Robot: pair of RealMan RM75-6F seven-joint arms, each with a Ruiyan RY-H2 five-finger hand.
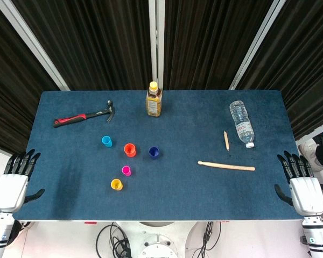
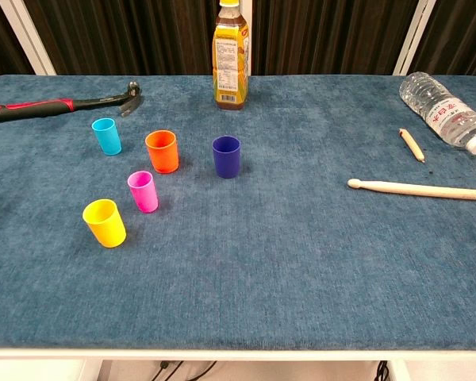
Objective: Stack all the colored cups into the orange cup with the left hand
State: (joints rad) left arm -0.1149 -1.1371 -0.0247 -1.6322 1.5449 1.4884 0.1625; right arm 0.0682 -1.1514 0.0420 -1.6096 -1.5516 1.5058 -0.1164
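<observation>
The orange cup (image 1: pixel 130 150) (image 2: pixel 162 151) stands upright left of the table's middle. Around it stand a light blue cup (image 1: pixel 106 141) (image 2: pixel 106 136), a dark blue cup (image 1: pixel 154 152) (image 2: pixel 226 156), a pink cup (image 1: pixel 126 171) (image 2: pixel 143 191) and a yellow cup (image 1: pixel 116 184) (image 2: pixel 104 222), all separate and upright. My left hand (image 1: pixel 13 183) hangs open off the table's left front corner, far from the cups. My right hand (image 1: pixel 301 185) is open at the right front corner. Neither hand shows in the chest view.
A hammer (image 1: pixel 83 115) (image 2: pixel 59 104) lies at the back left. A juice bottle (image 1: pixel 154 100) (image 2: pixel 231 57) stands at the back middle. A water bottle (image 1: pixel 241 123) (image 2: pixel 444 110), a long drumstick (image 1: pixel 226 166) (image 2: pixel 419 189) and a short stick (image 1: pixel 226 140) (image 2: pixel 411 144) lie on the right.
</observation>
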